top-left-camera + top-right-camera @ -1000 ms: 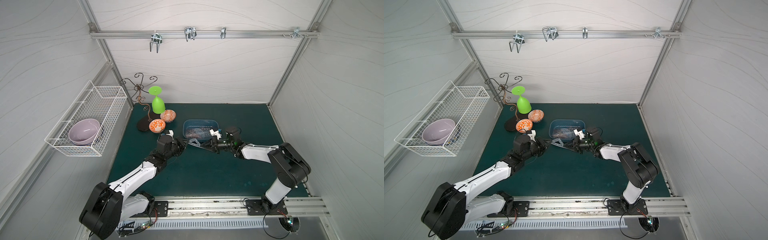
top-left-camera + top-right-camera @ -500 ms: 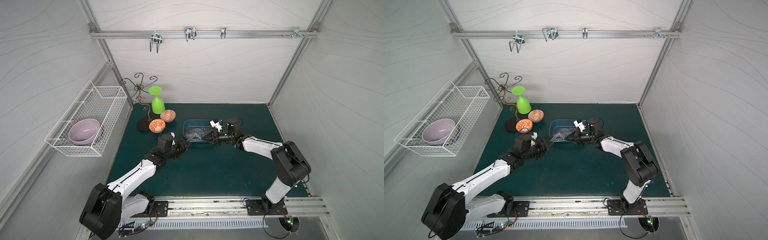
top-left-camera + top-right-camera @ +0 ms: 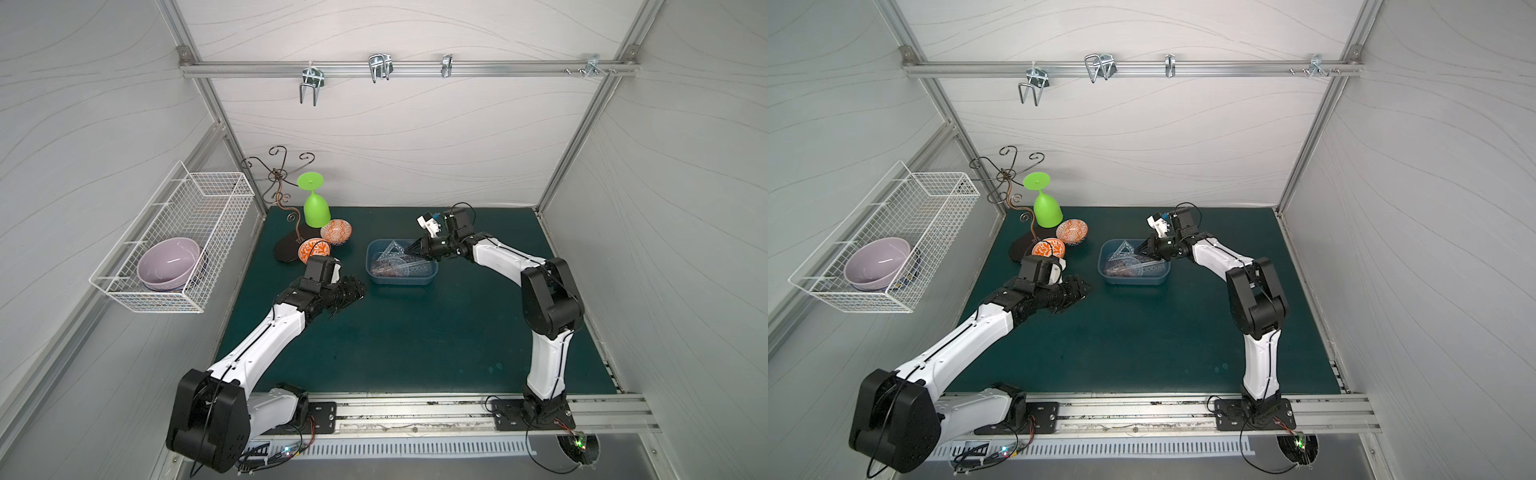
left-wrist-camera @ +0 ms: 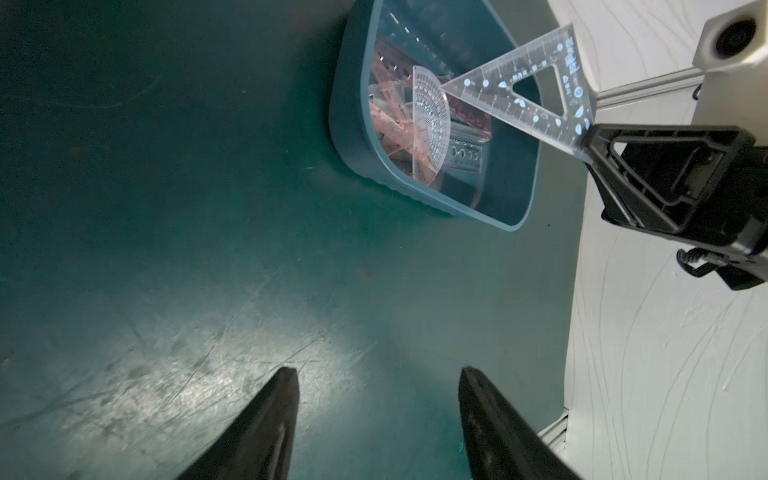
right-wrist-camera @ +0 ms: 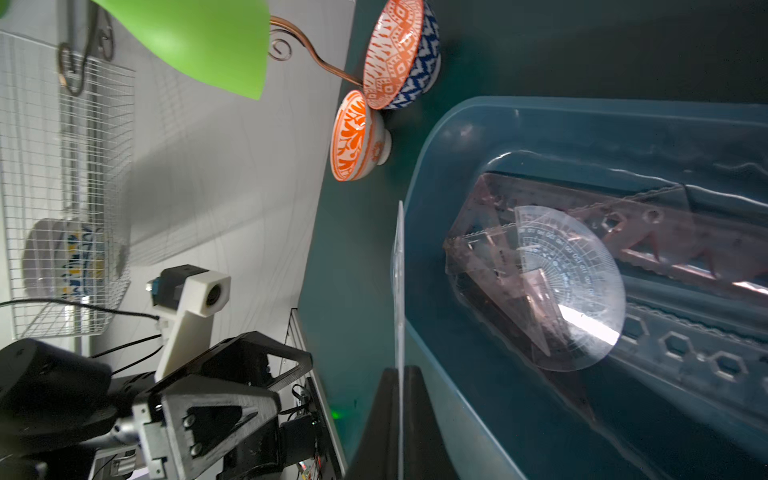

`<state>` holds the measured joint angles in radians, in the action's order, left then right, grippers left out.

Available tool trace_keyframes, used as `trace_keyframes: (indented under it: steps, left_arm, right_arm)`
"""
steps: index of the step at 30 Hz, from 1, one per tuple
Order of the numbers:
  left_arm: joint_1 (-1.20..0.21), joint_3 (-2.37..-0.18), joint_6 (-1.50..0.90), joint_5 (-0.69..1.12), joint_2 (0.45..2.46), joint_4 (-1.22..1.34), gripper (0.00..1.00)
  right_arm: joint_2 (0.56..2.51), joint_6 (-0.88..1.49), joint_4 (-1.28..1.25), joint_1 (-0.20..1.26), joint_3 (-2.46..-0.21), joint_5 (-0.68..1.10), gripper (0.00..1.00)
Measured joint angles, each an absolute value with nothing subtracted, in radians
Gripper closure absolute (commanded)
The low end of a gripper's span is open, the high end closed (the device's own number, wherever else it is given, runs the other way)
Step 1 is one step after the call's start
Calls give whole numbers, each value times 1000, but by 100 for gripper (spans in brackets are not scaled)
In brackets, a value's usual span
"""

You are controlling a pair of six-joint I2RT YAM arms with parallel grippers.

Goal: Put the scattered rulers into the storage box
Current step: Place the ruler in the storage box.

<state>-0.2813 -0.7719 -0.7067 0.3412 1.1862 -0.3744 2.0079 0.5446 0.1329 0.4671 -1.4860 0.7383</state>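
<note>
- Right arm: elbow raised at the desk's [image 3: 415, 332] right side, forearm reaching in toward the storage box [image 3: 401, 283], wrist about level.
- Right gripper [image 3: 412, 249] sits over the box's right end; jaws clenched on one corner of a clear set square [image 4: 490, 89].
- The set square hangs above the box, its free tip pointing down into it. Can't tell if the tip touches anything. It shows edge-on in the right wrist view [image 5: 400, 270].
- Left arm: stretched low and long from the near-left base, forearm angled toward the box.
- Left gripper [image 4: 378, 370] lies just short of the box's near-left corner, close over the desk; jaws released, apart, nothing between them.
- Other rulers lie inside the box: protractor [image 5: 582, 282] on top, long stencil strips [image 5: 685, 349] and a smoky set square [image 5: 490, 266] beneath.
</note>
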Motion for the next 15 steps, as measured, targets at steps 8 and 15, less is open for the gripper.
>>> trace_keyframes:
  steps: [8, 15]
  left_arm:
    - [-276, -774, -673, 352, 1206, -417, 35]
    - [-276, -776, -665, 357, 1210, -420, 35]
  right_arm:
    - [2080, 499, 212, 474, -1553, 711, 100]
    - [2128, 494, 222, 485, -1603, 711, 100]
